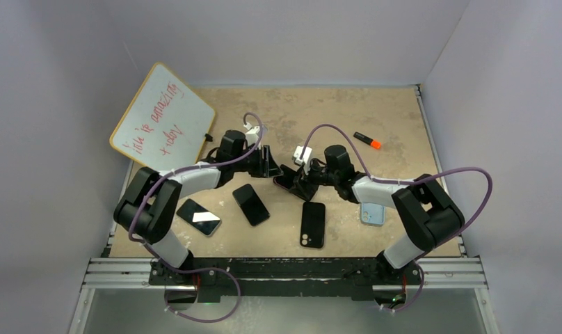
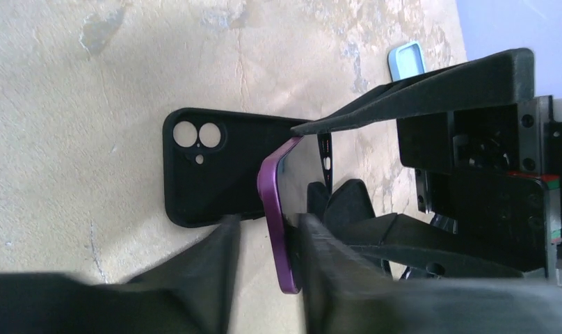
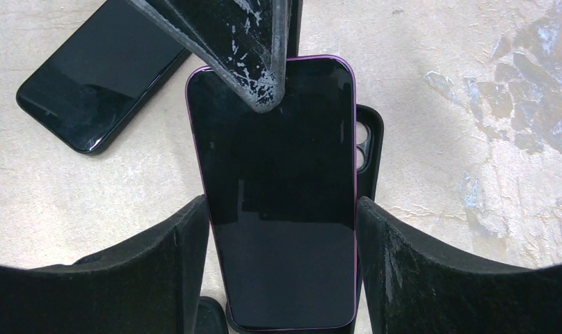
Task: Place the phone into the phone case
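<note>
The right gripper is clamped on the purple phone, with one finger bearing on each long edge of the handset. The phone is held clear of the table near its centre, screen toward the right wrist camera, and tilted over the black case. The case lies flat on the table with its open side up and its camera cut-outs facing away from the phone. Whether the phone's lower end touches the case cannot be determined. The left gripper straddles the phone across its thickness. One finger rests against the screen side, while a visible gap separates the other finger from the purple back, so the jaws are apart and no clamp is established. In the right wrist view, one left finger tip bears on the screen near the upper end of the phone. A black phone lies screen up on the table beside the work area. A light blue case lies farther off, toward the right arm. A whiteboard leans at the far left, and an orange marker lies toward the far right.
</note>
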Motion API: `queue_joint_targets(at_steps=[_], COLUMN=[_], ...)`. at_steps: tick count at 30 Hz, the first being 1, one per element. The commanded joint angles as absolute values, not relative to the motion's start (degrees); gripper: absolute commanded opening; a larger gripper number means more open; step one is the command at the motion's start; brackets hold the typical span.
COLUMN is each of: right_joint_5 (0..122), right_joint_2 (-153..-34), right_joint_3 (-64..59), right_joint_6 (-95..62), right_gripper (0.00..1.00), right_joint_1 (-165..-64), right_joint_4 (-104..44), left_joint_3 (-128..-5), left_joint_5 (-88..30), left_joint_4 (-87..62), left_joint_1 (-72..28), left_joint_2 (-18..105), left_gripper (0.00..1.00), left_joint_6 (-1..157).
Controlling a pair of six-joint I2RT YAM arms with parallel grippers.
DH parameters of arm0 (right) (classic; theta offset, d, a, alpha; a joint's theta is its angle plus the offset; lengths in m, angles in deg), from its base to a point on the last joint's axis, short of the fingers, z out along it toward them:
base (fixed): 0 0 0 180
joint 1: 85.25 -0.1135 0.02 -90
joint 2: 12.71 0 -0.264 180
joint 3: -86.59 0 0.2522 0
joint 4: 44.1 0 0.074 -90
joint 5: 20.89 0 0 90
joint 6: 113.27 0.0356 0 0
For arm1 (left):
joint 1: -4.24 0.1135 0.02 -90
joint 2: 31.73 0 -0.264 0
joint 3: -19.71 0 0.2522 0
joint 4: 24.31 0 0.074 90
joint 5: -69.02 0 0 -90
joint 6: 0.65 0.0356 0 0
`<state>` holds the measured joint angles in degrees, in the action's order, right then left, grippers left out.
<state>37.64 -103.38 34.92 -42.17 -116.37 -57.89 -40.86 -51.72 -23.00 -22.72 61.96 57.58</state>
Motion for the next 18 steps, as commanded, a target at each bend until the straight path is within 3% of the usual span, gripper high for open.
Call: queue_joint_targets(at_steps=[1, 3, 6, 10, 18], right_joint_5=[36.62, 36.67, 36.90, 36.87, 46.98], right_joint_2=[-101.54, -101.12, -100.57, -99.52, -89.65], right_joint_3=[35.37, 35.39, 35.40, 34.74, 37.90], right_joint_6=[-41.57, -41.55, -41.45, -39.53, -18.05], right_gripper=[0.57, 0.63, 0.75, 0.87, 0.86], right_joint_1=[-116.28, -116.28, -116.28, -116.28, -116.23], right_joint_4=[-59.87, -60.04, -60.40, -59.86, -60.39], left_joint_3=[-44.00, -44.89, -45.52, -47.49, -53.40], left_joint_5=[-54.22, -53.59, -52.57, -51.75, -48.93], left_joint_4=[-25.92, -24.89, -24.59, -22.13, -14.39], left_joint_1=[-22.21, -22.29, -22.21, -22.30, -22.21], left_joint_2=[63.65, 64.28, 65.27, 67.16, 70.89], left_gripper=[0.25, 0.12, 0.01, 0.00, 0.00], left_joint_6=[58.74, 59.47, 60.12, 62.54, 70.27])
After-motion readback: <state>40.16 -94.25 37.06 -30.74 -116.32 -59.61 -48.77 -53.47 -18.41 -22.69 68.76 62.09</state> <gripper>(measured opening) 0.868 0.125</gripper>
